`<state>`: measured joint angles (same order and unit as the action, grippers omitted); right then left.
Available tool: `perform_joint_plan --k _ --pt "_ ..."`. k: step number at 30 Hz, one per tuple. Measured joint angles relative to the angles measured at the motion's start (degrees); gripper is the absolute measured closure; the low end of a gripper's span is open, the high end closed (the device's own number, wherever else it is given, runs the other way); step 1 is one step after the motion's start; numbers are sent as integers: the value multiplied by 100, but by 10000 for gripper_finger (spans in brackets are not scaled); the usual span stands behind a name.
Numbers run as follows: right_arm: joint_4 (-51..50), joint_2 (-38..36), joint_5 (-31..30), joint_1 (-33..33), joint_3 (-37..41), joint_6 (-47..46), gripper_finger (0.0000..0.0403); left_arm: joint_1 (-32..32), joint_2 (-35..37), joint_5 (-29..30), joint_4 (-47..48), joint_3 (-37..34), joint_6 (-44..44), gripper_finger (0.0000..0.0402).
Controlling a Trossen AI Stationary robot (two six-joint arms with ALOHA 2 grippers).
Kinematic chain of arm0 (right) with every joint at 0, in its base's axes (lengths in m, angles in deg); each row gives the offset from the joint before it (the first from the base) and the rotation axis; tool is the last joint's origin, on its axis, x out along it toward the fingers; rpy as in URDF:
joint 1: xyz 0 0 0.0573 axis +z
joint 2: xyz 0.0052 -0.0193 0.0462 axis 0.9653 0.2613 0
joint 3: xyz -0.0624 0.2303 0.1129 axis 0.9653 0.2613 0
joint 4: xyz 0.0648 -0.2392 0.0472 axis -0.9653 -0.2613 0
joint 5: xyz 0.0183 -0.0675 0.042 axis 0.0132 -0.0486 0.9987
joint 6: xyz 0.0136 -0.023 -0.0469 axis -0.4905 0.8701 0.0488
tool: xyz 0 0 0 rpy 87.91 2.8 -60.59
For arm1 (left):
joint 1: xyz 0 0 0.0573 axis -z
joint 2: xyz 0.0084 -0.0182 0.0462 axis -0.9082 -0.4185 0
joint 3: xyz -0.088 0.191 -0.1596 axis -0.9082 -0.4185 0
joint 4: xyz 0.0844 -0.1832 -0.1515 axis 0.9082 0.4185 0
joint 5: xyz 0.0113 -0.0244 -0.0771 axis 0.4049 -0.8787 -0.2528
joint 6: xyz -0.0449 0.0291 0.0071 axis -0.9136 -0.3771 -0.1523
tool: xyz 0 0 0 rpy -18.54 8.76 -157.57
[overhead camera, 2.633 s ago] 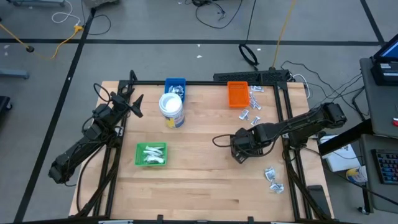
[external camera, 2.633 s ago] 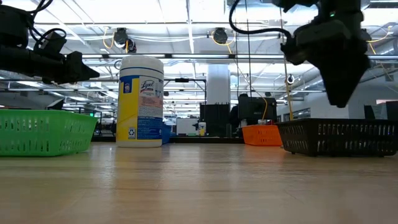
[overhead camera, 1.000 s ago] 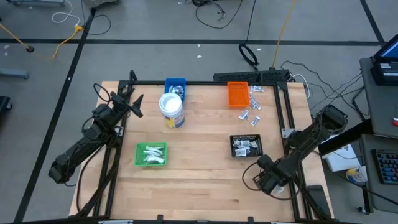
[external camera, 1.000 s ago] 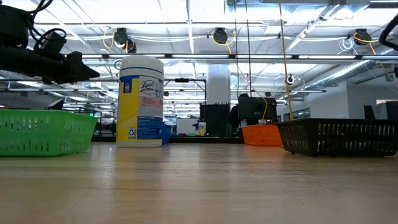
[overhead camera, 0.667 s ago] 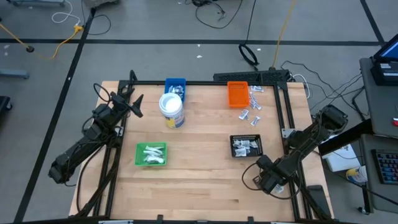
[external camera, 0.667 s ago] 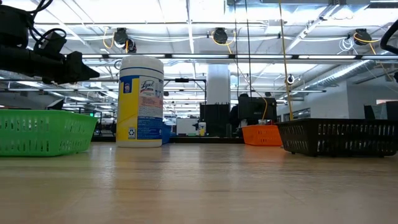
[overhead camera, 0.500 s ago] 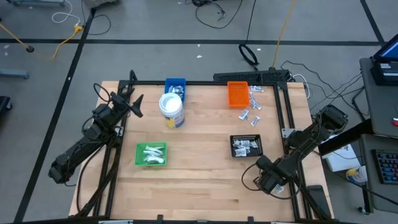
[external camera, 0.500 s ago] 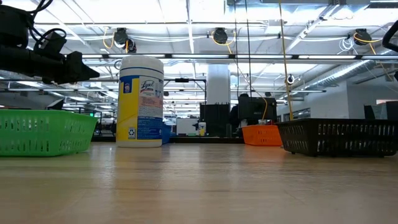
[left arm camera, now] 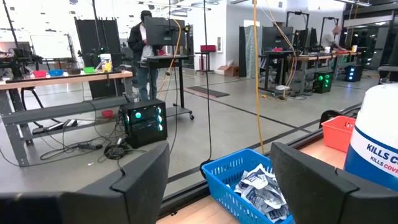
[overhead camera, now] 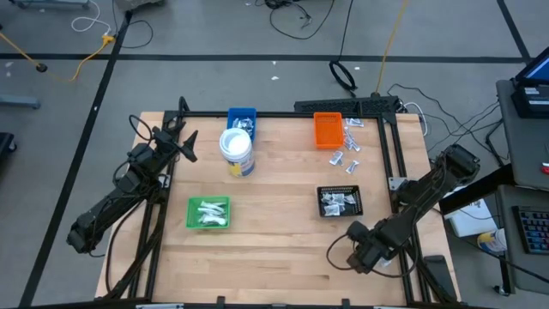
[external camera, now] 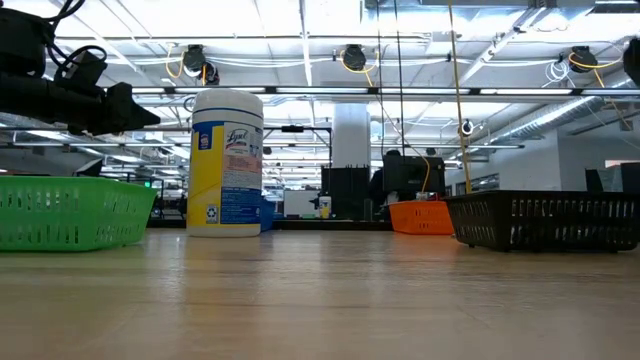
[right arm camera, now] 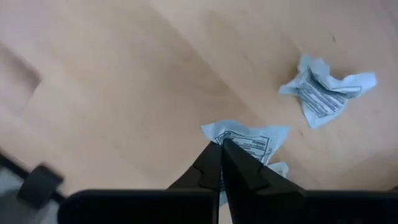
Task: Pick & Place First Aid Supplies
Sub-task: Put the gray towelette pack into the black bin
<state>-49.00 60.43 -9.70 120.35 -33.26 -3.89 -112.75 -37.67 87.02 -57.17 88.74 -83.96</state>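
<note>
1. Far left: the left gripper hangs over the table's left rear corner with its fingers spread apart and nothing between them. Looks like it's just waiting.
2. Next over, the green tray already has a bunch of white packets in it, so that part seems done or mostly done.
3. The blue tray at the back also holds crinkly packets; the left wrist view shows them piled inside. The white tub stands just in front of it, not part of the job as far as I can tell.
4. The orange tray looks empty to me, and there are loose packets scattered on the wood just beside it, so that's work left.
5. The black tray has a few packets in it.
6. Near the front right corner, the right gripper is down low, fingers pinched together on the edge of a white packet. Another crumpled packet lies near it on the table.
7. My guess: roughly halfway, this packet plus the strays still need binning.
</note>
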Motion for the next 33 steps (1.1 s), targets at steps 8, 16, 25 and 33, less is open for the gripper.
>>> perform_joint_plan --k 8,16,25,33 --pt "-467 0 158 -95 -546 2089 402 0 0 -2 0 0 0 124" --pt "-747 -2 174 -150 -659 4044 402 0 0 -2 0 0 0 112" --pt "-817 -2 174 -960 -659 5426 402 -1 0 -1 2 0 0 125" --pt "-1076 -4 154 -2079 -659 6661 403 0 0 -1 2 0 0 128"
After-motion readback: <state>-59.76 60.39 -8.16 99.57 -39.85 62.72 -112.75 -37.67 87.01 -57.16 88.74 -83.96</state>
